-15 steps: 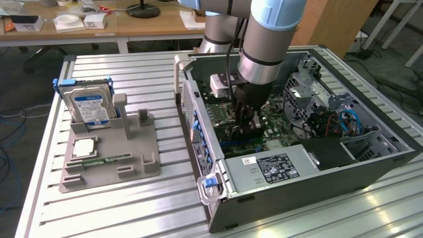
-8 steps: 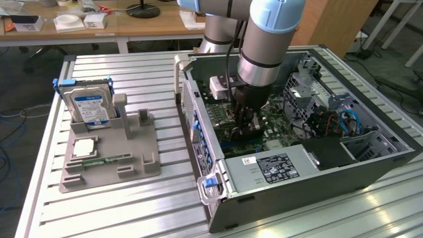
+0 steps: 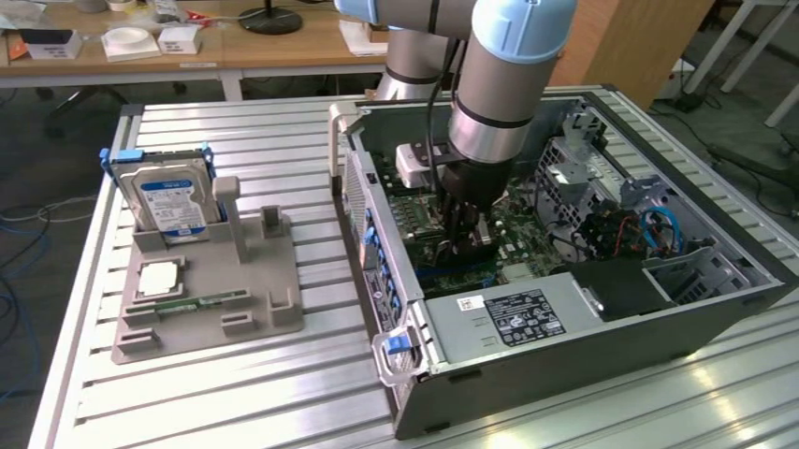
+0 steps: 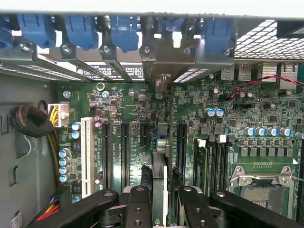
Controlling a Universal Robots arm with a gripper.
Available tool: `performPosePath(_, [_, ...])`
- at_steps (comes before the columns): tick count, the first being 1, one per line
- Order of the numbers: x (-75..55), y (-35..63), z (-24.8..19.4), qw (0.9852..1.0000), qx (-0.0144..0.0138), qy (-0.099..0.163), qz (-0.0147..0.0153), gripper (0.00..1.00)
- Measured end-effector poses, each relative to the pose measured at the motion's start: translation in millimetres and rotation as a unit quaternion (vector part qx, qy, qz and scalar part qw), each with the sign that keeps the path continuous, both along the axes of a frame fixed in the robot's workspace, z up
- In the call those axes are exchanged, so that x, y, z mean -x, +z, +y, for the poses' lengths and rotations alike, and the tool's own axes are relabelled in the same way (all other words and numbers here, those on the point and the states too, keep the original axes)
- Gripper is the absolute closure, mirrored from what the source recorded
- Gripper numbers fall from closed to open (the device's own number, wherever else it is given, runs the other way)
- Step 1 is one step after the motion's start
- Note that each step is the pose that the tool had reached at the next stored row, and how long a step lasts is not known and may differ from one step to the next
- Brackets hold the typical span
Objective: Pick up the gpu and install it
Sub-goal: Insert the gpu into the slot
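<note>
- While the gripper (image 3: 465, 232) hangs inside the open computer case (image 3: 562, 369), its fingers (image 4: 137, 204) pinch the gpu (image 4: 159, 161) edge-on.
- Card stands upright above the motherboard (image 4: 199, 102) slots, seemingly so its edge connector lines up.

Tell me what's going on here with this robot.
A robot arm is working inside an open computer case. Its gripper is shut on the gpu, holding it edge-on over the motherboard, metal bracket toward the case's rear slots. A hard drive and memory stick sit on the grey stand outside.
</note>
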State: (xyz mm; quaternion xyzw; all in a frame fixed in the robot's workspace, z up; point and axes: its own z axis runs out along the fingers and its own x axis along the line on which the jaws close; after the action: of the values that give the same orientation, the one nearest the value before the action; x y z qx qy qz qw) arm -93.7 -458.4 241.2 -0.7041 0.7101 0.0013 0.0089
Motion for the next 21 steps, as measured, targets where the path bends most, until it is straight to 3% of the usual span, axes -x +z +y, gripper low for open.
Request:
performPosePath(9, [1.4,-6.2,-0.1,1.0000,0.0004,0.000,0.0001,0.74])
performPosePath(21, [1.7,-6.6,0.0,1.0000,0.0000,0.000,0.0000,0.74])
